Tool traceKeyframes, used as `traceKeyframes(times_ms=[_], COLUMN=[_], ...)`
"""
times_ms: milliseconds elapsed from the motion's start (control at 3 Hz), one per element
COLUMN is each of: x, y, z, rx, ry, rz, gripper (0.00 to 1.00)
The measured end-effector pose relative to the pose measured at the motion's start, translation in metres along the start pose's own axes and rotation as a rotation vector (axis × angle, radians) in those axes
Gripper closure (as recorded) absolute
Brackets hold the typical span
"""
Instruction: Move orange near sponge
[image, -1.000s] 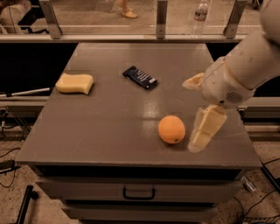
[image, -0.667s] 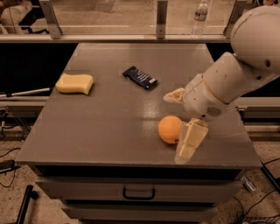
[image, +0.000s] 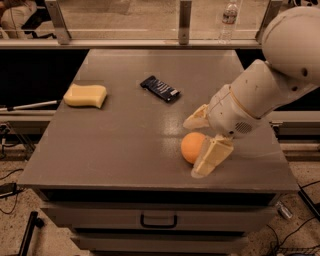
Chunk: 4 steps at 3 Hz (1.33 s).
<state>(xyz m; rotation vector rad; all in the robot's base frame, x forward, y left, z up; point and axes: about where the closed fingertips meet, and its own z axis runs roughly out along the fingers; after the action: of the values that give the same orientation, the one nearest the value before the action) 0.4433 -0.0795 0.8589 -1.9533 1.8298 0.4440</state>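
The gripper (image: 192, 148) has been brought in over the orange (image: 188, 146) from the orange's right. A second ago both fingers were held to the right of the fruit; now the fruit is bracketed by them, one finger (image: 196, 119) just behind the orange and the other just in front of it, partly covering its right side. The claw is spread wide and nothing has been gripped yet; whether either finger is touching the skin cannot be told. The orange itself appears not to have been shifted: it is resting on the table (image: 125, 150), near the front edge.

The sponge (image: 85, 95) is seen well to the left of the orange and further back, with the dark wrapper (image: 160, 88) behind the orange and slightly left, roughly between the two. The approach can thus be judged finished, and the closing of the claw is what the task is taken to call for next, followed by a long carry leftward
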Motion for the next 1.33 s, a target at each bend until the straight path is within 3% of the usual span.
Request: traceKeyframes(times_ms=[667,1000,1333], x=[-0.0025,-0.0043,-0.0045], y=[0.0011,0.0019,0.0020], z=[0.0006,0.0011,0.0011], rx=[-0.001,-0.002,-0.002], ry=[0.002,0.003,0.003], rz=[-0.005,-0.009,-0.010], gripper=[0.72,1.00,1.00])
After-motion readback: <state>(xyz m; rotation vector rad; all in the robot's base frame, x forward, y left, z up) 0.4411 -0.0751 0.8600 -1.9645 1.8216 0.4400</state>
